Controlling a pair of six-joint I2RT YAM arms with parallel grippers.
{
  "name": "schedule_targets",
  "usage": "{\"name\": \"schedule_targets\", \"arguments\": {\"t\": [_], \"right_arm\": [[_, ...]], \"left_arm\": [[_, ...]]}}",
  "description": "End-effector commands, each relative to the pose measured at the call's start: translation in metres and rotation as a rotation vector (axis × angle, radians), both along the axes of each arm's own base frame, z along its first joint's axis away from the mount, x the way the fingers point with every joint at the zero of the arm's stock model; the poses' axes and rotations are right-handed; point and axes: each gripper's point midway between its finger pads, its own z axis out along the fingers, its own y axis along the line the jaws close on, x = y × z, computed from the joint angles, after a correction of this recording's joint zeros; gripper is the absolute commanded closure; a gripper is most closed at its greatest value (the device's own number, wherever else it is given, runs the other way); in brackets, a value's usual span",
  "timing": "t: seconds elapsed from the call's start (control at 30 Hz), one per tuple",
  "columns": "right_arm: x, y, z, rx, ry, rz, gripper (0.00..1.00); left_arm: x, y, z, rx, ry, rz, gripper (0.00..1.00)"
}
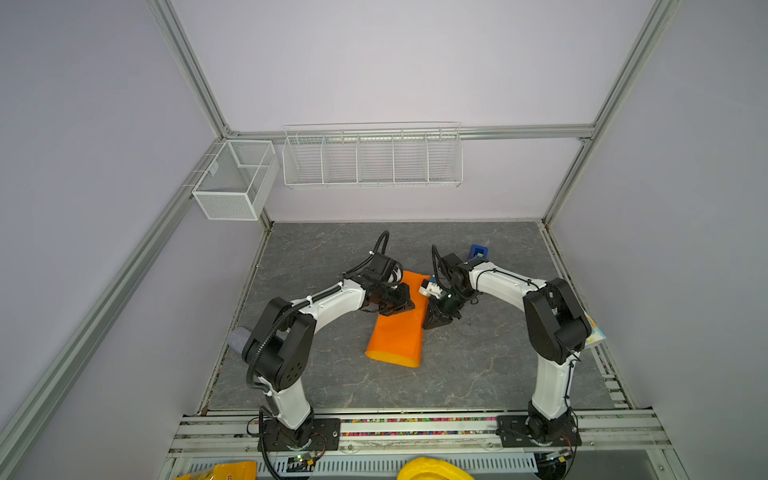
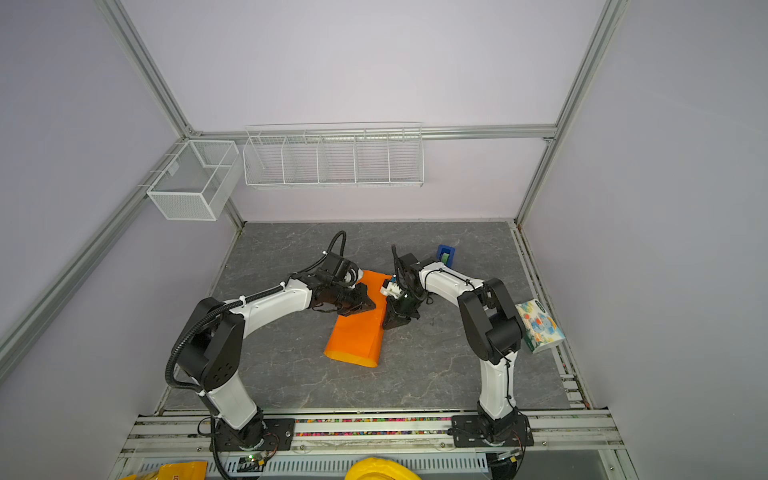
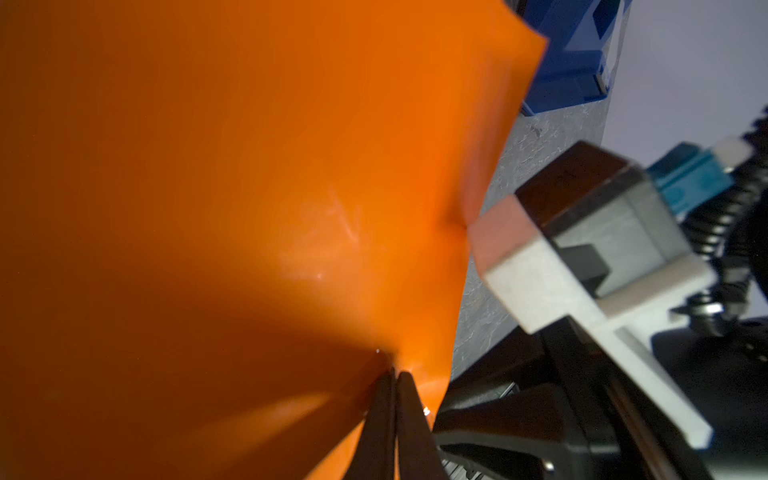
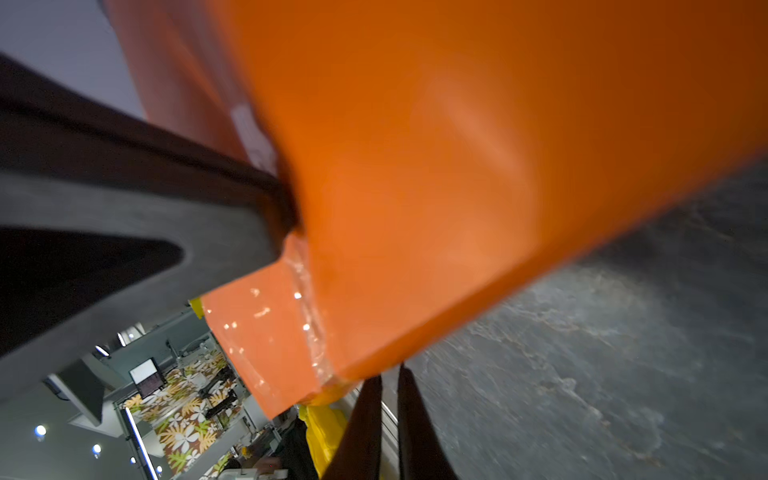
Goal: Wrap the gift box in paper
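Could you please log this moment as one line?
paper: folded over | left gripper: shut on paper | right gripper: at paper edge, grip unclear | box: unseen

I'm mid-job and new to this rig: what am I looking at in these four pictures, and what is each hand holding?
Two robot arms stand at a grey table. The top views look down on everything; each wrist view looks along one arm's hand. On the table: the orange paper, taped into a loose sleeve, a blue tape dispenser and a patterned packet. The gift box is not visible. The left hand is shut on the paper's edge. The right hand sits at the taped corner, fingers slightly apart, gripping nothing I can see.
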Motion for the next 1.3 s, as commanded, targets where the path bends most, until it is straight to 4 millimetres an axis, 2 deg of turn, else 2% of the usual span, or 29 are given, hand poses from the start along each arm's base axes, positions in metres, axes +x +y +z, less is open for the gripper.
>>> {"name": "schedule_targets", "arguments": {"t": [0.0, 0.17, 0.3, 0.4, 0.7, 0.83, 0.97, 1.1, 1.27], "right_arm": [[0.001, -0.014, -0.006, -0.064, -0.024, -0.031, 0.81], [0.005, -0.025, 0.012, -0.085, -0.092, -0.095, 0.78], [0.009, -0.013, 0.035, 0.006, -0.131, -0.165, 0.83], [0.01, -0.001, 0.039, 0.065, -0.127, -0.195, 0.87], [0.006, 0.016, 0.014, 0.074, -0.07, -0.198, 0.92], [0.001, 0.018, -0.008, 0.062, -0.029, -0.206, 0.93], [-0.002, 0.009, -0.017, 0.02, -0.032, -0.225, 0.93], [-0.001, -0.005, -0.008, -0.039, -0.092, -0.257, 0.93], [-0.002, -0.001, 0.008, 0.002, -0.108, -0.29, 0.93]], "left_arm": [[-0.018, 0.023, -0.037, 0.133, 0.079, 0.014, 0.93], [-0.018, 0.023, -0.036, 0.133, 0.076, 0.014, 0.93], [-0.018, 0.023, -0.038, 0.134, 0.079, 0.014, 0.93], [-0.018, 0.023, -0.038, 0.131, 0.078, 0.015, 0.93], [-0.018, 0.023, -0.036, 0.13, 0.076, 0.015, 0.93], [-0.019, 0.023, -0.036, 0.13, 0.078, 0.013, 0.94], [-0.019, 0.024, -0.035, 0.128, 0.076, 0.013, 0.93], [-0.019, 0.023, -0.033, 0.125, 0.072, 0.013, 0.93], [-0.018, 0.022, -0.03, 0.121, 0.064, 0.011, 0.93]]}}
